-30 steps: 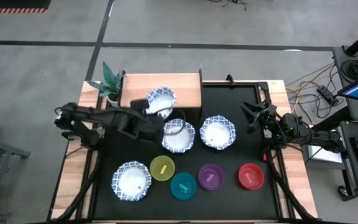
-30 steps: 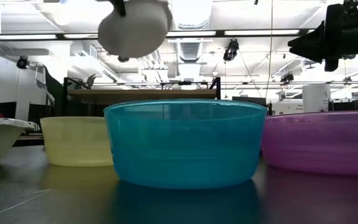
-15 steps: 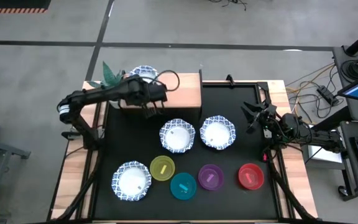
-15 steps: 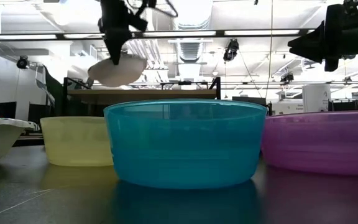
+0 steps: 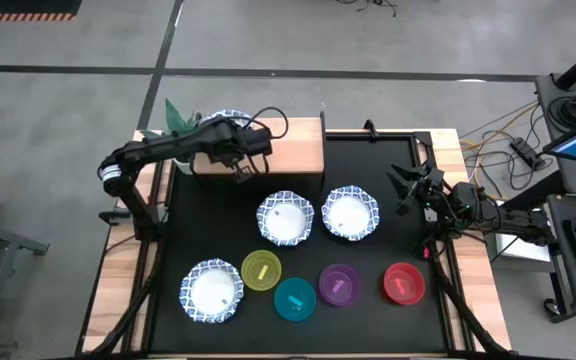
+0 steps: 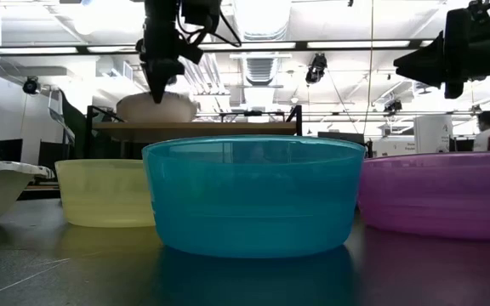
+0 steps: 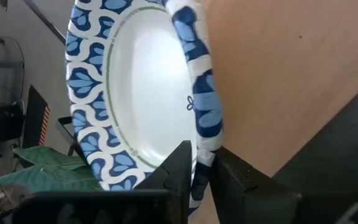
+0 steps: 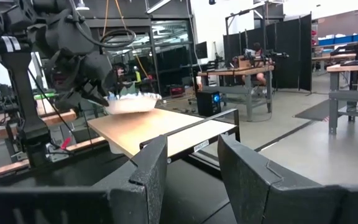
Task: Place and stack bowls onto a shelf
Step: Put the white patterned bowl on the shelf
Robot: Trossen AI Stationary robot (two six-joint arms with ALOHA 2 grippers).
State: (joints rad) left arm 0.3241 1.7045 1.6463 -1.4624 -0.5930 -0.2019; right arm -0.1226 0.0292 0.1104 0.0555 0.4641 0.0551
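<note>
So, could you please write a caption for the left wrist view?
Left claw pinching the rim of a blue-patterned white bowl on the wooden shelf.

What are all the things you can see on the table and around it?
Patterned bowls: four, white with blue rims; one on the shelf's left end, two mid-mat, one front left.
Plain bowls: four; yellow-green, teal, purple, red, in a front row.
Shelf: one, light wood, back of table.
Mat: one, black, covering the table.
Plant: one, green, beside the shelf.
Left gripper: shut on the shelf bowl's rim.
Right gripper: open, waiting at the mat's right edge.
</note>
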